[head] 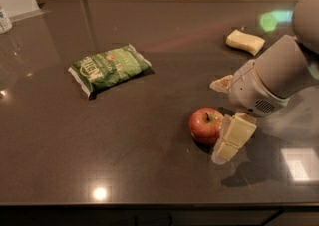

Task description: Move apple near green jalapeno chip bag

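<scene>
Evidently the reach-and-grasp step was in hand. On the dark tabletop (149, 170), the pincer (223, 118) hung just right of the apple (206, 124), its jaws spread and pinching nothing, the near finger (238, 131) almost touching the fruit. The green jalapeno chip bag (109, 68) lay well apart, up and left of the apple, sealed, its contents unseen. A pale sponge (244, 41) sat far behind the apple. The apple itself rested free. Next, the jaws would likely need to straddle it before closing.
</scene>
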`<state>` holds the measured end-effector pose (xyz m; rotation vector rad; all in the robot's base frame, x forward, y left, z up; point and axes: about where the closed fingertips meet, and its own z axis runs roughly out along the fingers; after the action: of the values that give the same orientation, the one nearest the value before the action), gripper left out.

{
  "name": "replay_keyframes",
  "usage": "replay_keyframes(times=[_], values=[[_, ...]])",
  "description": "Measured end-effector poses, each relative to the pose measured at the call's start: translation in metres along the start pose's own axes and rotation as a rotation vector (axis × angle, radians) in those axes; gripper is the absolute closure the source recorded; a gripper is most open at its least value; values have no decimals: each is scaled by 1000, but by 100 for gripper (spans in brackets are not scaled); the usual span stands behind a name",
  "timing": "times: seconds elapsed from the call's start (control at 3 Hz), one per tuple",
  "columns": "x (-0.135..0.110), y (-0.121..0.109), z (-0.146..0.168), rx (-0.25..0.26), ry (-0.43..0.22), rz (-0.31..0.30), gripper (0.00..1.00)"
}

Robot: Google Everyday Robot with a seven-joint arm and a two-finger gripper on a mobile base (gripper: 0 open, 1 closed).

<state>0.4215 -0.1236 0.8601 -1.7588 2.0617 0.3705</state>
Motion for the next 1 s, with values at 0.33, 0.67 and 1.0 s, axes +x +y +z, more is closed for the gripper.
replay_keyframes(times=[0.33,0.67,1.0], values=[[2,2,15,-18,3,-7,0],[2,2,20,-25,3,1,18],[-6,-1,17,-29,-16,4,41]])
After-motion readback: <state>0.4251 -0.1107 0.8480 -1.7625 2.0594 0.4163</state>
